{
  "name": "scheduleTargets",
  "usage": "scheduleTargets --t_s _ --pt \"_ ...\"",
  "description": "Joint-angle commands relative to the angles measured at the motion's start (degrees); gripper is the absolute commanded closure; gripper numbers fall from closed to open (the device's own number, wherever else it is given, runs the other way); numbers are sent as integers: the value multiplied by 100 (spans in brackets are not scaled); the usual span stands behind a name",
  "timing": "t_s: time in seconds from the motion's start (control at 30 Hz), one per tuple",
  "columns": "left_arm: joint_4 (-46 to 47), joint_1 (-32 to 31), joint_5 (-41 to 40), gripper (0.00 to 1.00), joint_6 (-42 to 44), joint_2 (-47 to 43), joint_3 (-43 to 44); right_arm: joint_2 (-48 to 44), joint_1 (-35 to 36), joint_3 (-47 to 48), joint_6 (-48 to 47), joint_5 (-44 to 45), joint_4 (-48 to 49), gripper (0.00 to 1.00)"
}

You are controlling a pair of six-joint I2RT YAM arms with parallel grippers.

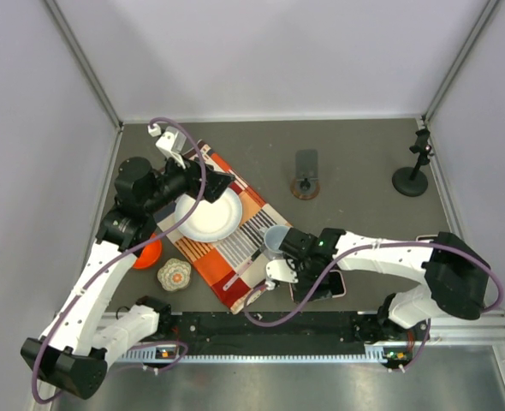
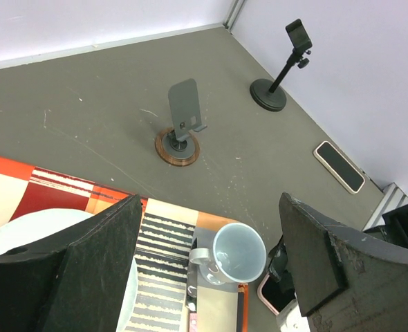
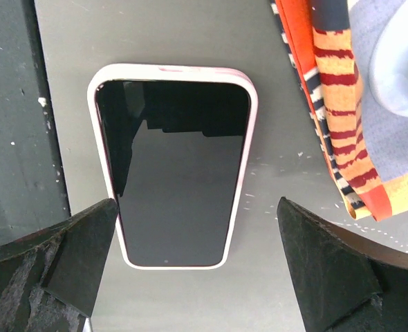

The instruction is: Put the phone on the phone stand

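Observation:
The phone (image 3: pixel 173 173), dark screen up in a pale pink case, lies flat on the grey table at the near middle (image 1: pixel 329 285). My right gripper (image 3: pixel 196 207) is open and hovers right over it, one finger on each side of its right half, not touching; in the top view the right gripper (image 1: pixel 308 278) covers much of the phone. The grey phone stand (image 1: pixel 306 175) on a round wooden base stands empty at the far middle and also shows in the left wrist view (image 2: pixel 183 117). My left gripper (image 2: pixel 211 200) is open and empty above the cloth (image 1: pixel 221 184).
A striped orange cloth (image 1: pixel 235 248) holds a white plate (image 1: pixel 208 216) and a grey mug (image 1: pixel 276 241). A black clamp stand (image 1: pixel 413 167) is at the far right. A second flat phone (image 2: pixel 339 166) lies by the right wall. An orange dish (image 1: pixel 147 251) and a patterned round object (image 1: pixel 174 274) sit at the left.

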Motion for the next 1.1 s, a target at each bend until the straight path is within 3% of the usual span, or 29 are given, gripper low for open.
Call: scheduleTargets --t_s 0.0,0.6,1.07 --pt "160 -18 35 15 107 40 69 75 224 33 272 43 164 1" --pt "143 -27 79 14 107 102 78 -4 295 -222 474 -361 207 1" --pt "125 -53 70 15 116 111 87 453 444 -450 667 342 708 1"
